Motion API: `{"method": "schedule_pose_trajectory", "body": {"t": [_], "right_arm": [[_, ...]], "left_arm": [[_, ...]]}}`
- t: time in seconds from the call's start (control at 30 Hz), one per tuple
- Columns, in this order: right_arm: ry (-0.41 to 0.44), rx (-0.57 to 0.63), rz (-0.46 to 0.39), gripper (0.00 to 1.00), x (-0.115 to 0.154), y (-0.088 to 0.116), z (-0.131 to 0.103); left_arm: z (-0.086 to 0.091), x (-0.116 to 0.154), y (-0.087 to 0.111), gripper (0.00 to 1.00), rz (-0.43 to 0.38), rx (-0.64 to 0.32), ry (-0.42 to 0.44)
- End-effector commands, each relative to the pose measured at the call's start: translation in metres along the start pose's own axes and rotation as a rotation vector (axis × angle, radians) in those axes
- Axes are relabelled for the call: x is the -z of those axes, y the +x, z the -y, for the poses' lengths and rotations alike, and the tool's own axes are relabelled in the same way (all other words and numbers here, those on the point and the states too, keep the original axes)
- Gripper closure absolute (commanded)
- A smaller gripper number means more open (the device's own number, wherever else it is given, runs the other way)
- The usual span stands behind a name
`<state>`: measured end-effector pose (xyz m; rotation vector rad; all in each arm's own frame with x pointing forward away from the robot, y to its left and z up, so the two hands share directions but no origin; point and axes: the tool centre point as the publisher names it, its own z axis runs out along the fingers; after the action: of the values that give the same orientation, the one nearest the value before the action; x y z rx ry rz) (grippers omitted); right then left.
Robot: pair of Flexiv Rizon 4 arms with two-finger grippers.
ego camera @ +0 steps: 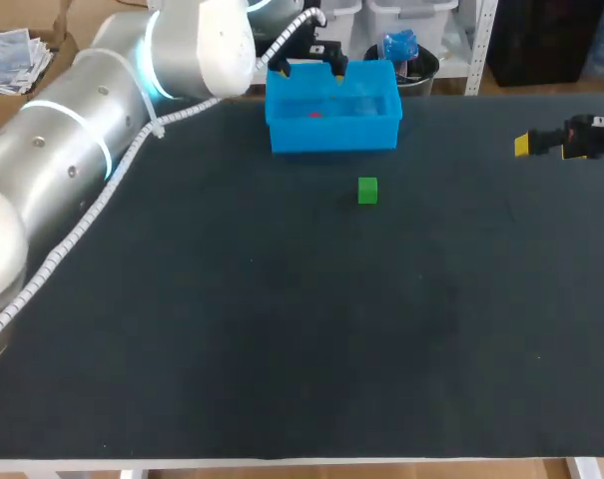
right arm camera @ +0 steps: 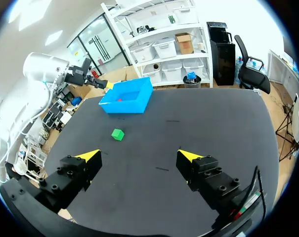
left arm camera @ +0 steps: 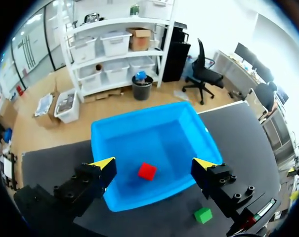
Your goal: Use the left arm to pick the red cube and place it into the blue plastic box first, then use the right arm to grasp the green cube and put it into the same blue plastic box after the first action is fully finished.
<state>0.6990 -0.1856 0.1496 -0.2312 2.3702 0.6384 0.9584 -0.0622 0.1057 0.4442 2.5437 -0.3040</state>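
The red cube (left arm camera: 147, 171) lay on the floor of the blue box (left arm camera: 109, 143), roughly at its middle and clear of all four walls. In the head view the box (ego camera: 331, 135) stood at the far edge of the table (ego camera: 282, 329), a little left of centre, and the cube showed as a small red patch (ego camera: 314, 114) inside it. The left arm (ego camera: 102, 130) came in from the left corner and reached to the box, with the left gripper (ego camera: 309, 72) held above its far rim. In the left wrist view that gripper (left arm camera: 154, 164) was over the open box with its jaws spread wide, one yellow tip above each side wall. Nothing was between them, and the red cube was below and apart from both fingers. The green cube (ego camera: 367, 191) sat on the table in front of the box, near it but not touching, slightly to the right of the box's middle. It also showed in the left wrist view (left arm camera: 203, 215), outside the near wall. The right arm (ego camera: 591, 135) entered at the right edge, and the right gripper (ego camera: 526, 145) was well apart from both the box and the green cube. In the right wrist view its jaws (right arm camera: 139, 156) were spread and held nothing, with bare table beneath. The green cube (right arm camera: 118, 134) lay ahead of the gripper, with the box (right arm camera: 127, 105) beyond it.
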Motion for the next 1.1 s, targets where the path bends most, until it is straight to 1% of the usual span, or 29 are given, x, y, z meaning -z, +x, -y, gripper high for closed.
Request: {"method": "schedule_pose_trajectory", "body": {"t": [0.03, 0.13, 0.27, 0.33, 0.37, 0.43, 0.5, 0.67, 0.83, 1.0, 1.1], "right_arm": [[0.003, 0.0, -0.001, 0.0, -0.001, 0.0, 0.0], [0.003, 0.0, -0.001, 0.0, -0.001, 0.0, 0.0], [0.003, 0.0, -0.001, 0.0, -0.001, 0.0, 0.0], [0.003, 0.0, -0.001, 0.0, -0.001, 0.0, 0.0], [0.003, 0.0, -0.001, 0.0, -0.001, 0.0, 0.0], [0.003, 0.0, -0.001, 0.0, -0.001, 0.0, 0.0], [0.003, 0.0, -0.001, 0.0, -0.001, 0.0, 0.0], [0.003, 0.0, -0.001, 0.0, -0.001, 0.0, 0.0], [0.003, 0.0, -0.001, 0.0, -0.001, 0.0, 0.0], [0.003, 0.0, -0.001, 0.0, -0.001, 0.0, 0.0], [0.003, 0.0, -0.001, 0.0, -0.001, 0.0, 0.0]], "left_arm": [[-0.002, 0.033, 0.019, 0.0, 0.023, -0.004, 0.028], [-0.004, 0.05, 0.036, 0.0, 0.039, -0.015, 0.046], [-0.009, 0.075, 0.062, 0.0, 0.058, -0.024, 0.049], [-0.012, 0.087, 0.073, 0.0, 0.077, -0.025, 0.054], [-0.014, 0.096, 0.083, 0.0, 0.092, -0.027, 0.058], [-0.017, 0.108, 0.096, 0.0, 0.115, -0.032, 0.063], [-0.019, 0.117, 0.11, 0.0, 0.131, -0.044, 0.049], [-0.025, 0.133, 0.145, 0.0, 0.17, -0.059, 0.037], [-0.028, 0.146, 0.178, 0.0, 0.201, -0.048, 0.044], [-0.029, 0.158, 0.204, 0.0, 0.226, -0.039, 0.054], [-0.031, 0.162, 0.217, 0.0, 0.23, -0.036, 0.056]]}}
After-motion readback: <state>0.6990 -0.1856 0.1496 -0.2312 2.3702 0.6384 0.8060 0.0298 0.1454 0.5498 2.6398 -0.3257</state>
